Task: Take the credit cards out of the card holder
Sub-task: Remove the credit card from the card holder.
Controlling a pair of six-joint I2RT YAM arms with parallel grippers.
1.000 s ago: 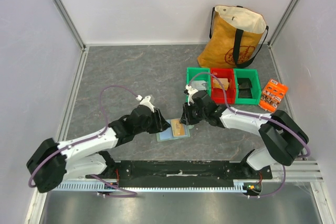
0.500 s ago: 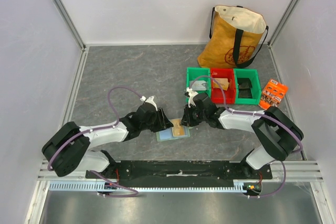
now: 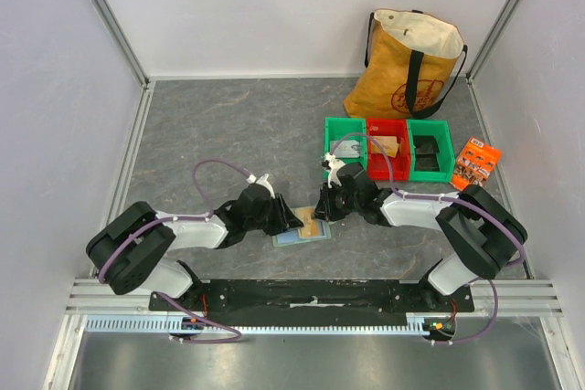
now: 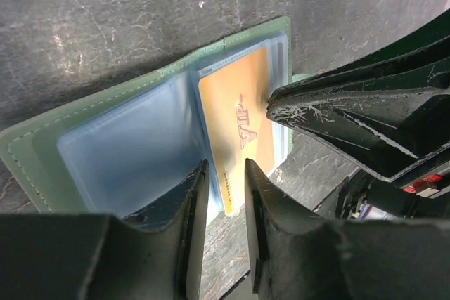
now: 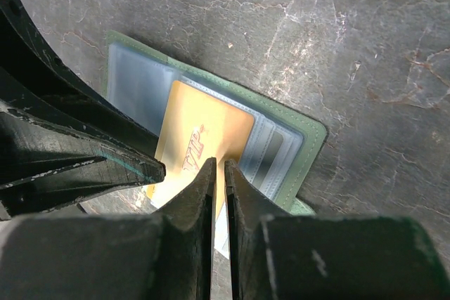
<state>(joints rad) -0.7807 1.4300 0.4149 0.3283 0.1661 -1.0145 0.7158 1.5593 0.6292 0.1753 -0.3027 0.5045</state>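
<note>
Twice bracketing the tan-gold card (image 4: 235,124) in the card holder (image 4: 42,142): with left fingers (image 4: 179,216) parted astride its long side, right fingers (image 5: 197,201) almost together on its long side, hold uncertain.

You are working in a robotics lab test cell: plain white panel walls (image 3: 274,6) on bare aluminium frame posts (image 3: 108,20) box in a grey marbled counter (image 3: 228,125), and two white-and-black robot arms (image 3: 187,230) with purple cables (image 3: 218,163) are bolted to a black base rail (image 3: 311,297) at its near edge.
</note>
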